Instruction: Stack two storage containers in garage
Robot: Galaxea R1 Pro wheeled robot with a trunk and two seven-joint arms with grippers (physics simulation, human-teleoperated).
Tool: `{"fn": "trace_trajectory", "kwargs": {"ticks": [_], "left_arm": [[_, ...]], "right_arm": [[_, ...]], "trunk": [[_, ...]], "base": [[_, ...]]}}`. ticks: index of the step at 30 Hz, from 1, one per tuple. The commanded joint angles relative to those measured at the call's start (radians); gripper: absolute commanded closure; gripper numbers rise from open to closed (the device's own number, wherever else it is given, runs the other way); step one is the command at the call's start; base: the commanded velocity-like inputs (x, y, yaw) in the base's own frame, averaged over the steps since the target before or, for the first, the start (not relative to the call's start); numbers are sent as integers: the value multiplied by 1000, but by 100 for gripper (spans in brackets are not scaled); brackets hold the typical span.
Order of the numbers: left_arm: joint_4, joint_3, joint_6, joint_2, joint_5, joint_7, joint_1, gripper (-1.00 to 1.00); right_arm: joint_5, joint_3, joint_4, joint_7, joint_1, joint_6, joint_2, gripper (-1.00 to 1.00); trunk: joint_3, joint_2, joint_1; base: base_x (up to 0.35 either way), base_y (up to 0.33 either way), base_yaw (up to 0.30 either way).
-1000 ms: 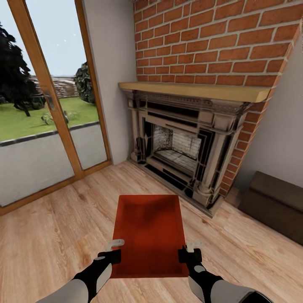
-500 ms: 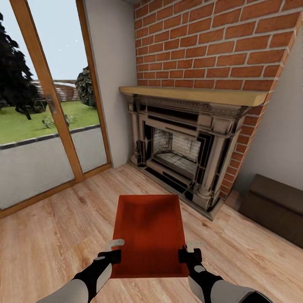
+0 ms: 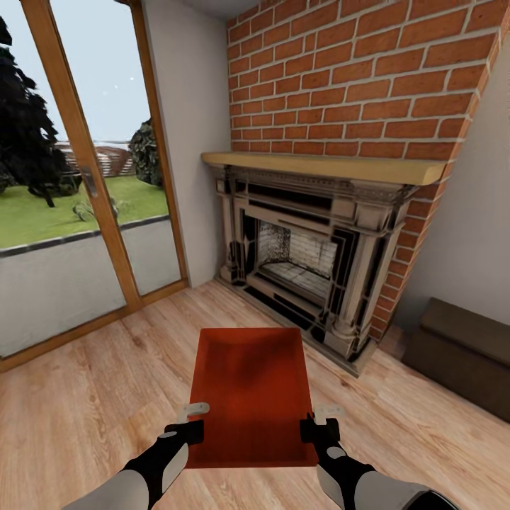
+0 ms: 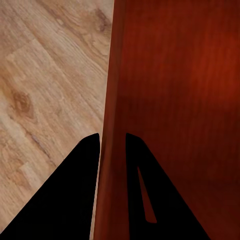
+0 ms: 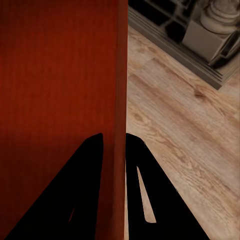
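There are no words, numbers, labels or signs to read in any view.

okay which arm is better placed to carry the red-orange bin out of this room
Neither alone. The left gripper clamps one long wall of the red-orange open-top storage bin, the right gripper the opposite wall, at matching spots near the robot. The grip looks balanced, so both arms should probably carry it together.
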Motion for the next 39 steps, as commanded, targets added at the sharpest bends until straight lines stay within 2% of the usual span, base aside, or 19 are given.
{"fn": "trace_trajectory", "kwargs": {"ticks": [1,11,39], "left_arm": [[-3,28,5,0,-8,13,0,100],[-3,28,5,0,-8,13,0,100],[-2,28,5,0,-8,13,0,100]], "right_arm": [[8,-48,-2,0,-1,1,1,100],[8,-48,-2,0,-1,1,1,100],[7,-48,-2,0,-1,2,1,100]], "trunk": [[1,-1,0],[17,-1,0],[108,195,-107]], "base": [[0,0,0],[0,0,0],[0,0,0]]}}
